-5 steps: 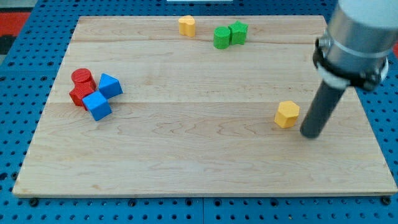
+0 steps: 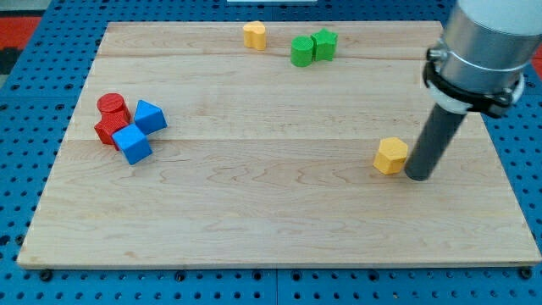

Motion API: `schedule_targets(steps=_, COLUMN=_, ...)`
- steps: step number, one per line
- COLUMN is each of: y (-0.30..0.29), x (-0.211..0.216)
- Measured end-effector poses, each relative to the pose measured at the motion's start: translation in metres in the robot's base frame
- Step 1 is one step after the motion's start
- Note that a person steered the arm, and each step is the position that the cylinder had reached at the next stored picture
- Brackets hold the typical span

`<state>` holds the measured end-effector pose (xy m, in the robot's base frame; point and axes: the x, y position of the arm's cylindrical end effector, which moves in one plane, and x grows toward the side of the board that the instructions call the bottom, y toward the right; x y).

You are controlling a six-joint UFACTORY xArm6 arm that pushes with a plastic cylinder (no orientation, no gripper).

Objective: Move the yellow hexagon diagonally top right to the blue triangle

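my tip [image 2: 417, 175] | shifted toward view's left and slightly up | now just beside yellow hexagon [image 2: 391, 156]

Two green blocks [image 2: 312, 47] touch at the wooden board's [image 2: 271, 212] top.

The arm's visible part was a wide, smooth cylinder in pale grey, cut off by the view's top right corner. Below it sat a black ring collar with a thin white band under it. From there a straight, matte dark grey rod [image 2: 434, 140] of even thickness ran down to my tip [image 2: 417, 176], a plain blunt end.
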<state>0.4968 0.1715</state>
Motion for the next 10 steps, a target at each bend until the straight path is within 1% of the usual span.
schedule_targets(steps=1, y=-0.035, x=-0.029)
schedule_targets(steps=3, y=-0.102, x=-0.065)
schedule_targets(steps=4, y=-0.13, x=-0.084)
schedule_targets(steps=5, y=-0.145, x=-0.109)
schedule_targets(steps=7, y=-0.145, x=-0.135)
schedule_targets(steps=8, y=-0.142, x=-0.14)
schedule_targets(steps=10, y=-0.12, x=-0.124)
